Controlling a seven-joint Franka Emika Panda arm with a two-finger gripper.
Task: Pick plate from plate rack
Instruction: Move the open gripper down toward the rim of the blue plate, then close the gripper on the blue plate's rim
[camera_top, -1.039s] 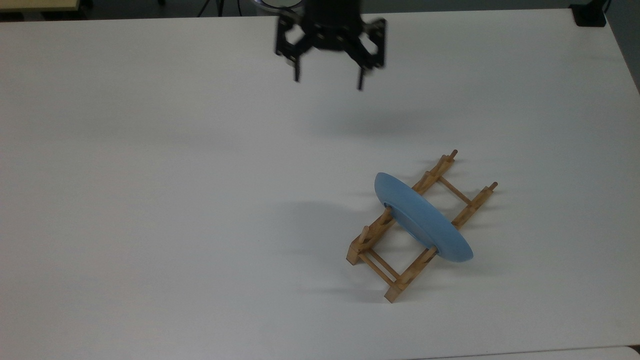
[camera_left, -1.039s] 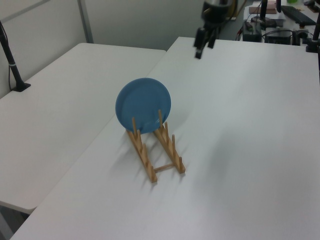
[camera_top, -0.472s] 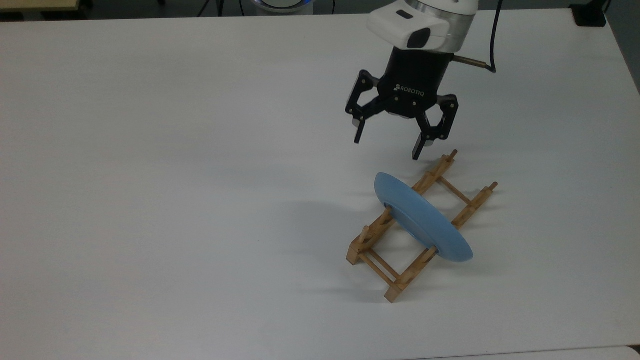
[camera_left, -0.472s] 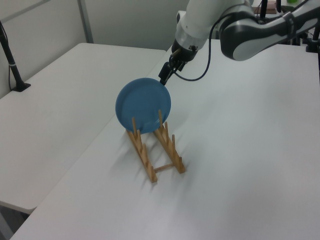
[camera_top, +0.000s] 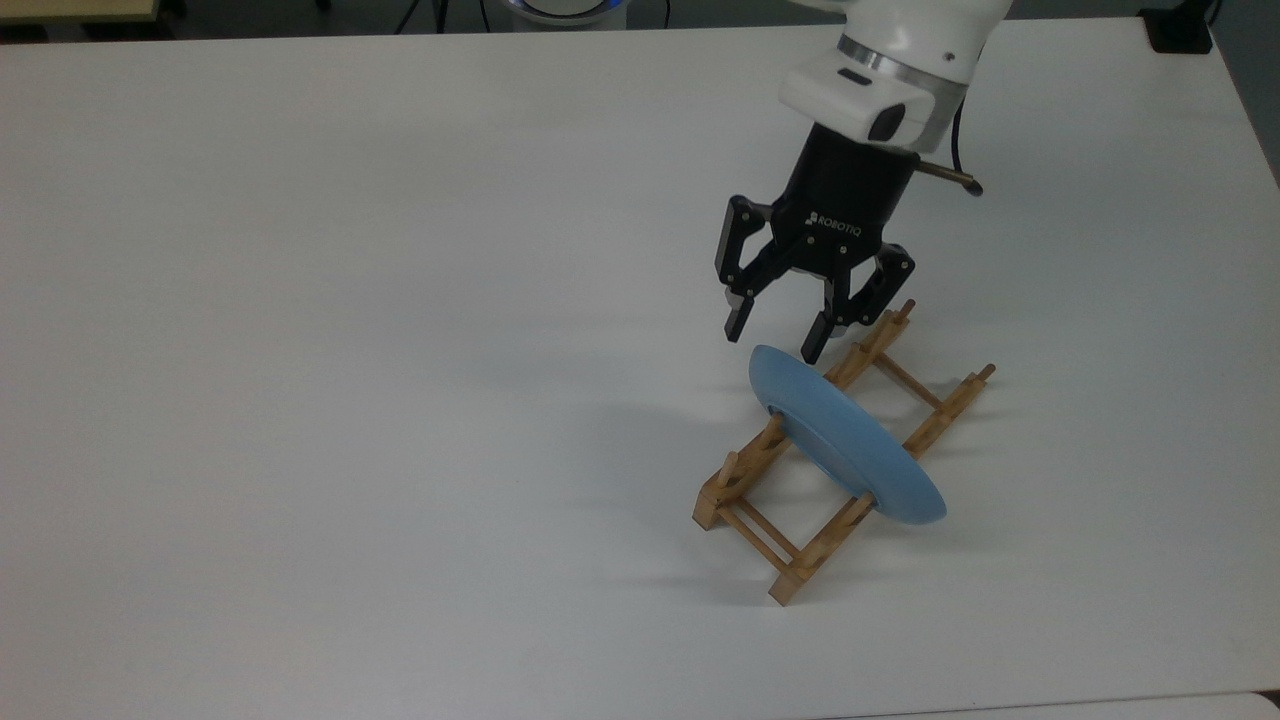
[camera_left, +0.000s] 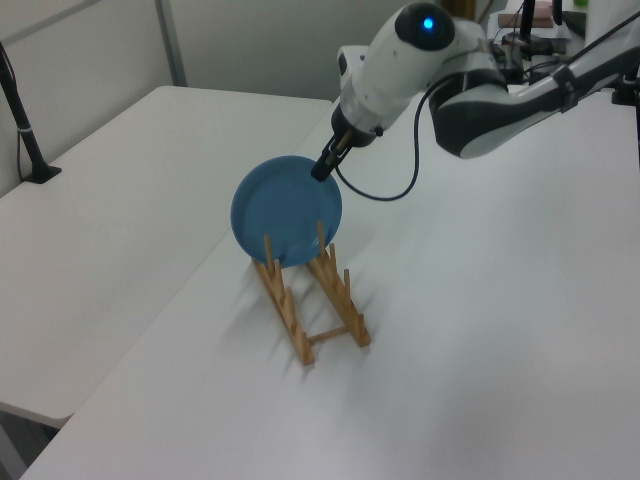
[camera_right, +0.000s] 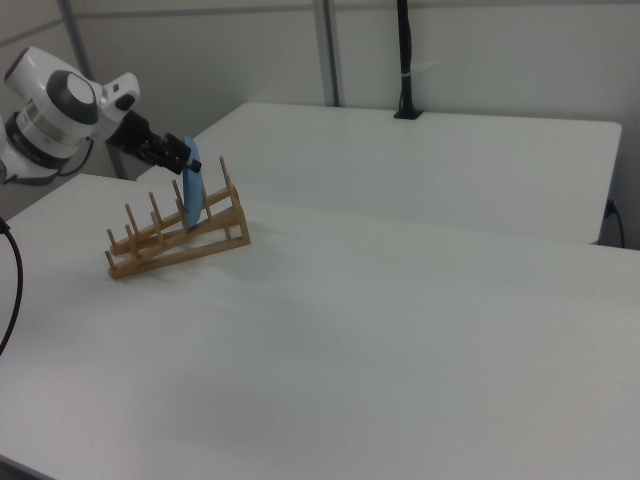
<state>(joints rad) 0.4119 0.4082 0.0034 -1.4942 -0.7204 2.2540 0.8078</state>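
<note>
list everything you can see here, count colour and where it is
plate: one, light blue, standing on edge in the rack
plate rack: one, light-brown wood, on the near white table toward the top view's right
tables: two, white, side by side in the left view
black post: one, clamped at the far table's back edge in the right view
arm: one, white and grey
claw: one, black, open, fingertips at the plate's upper rim
</note>
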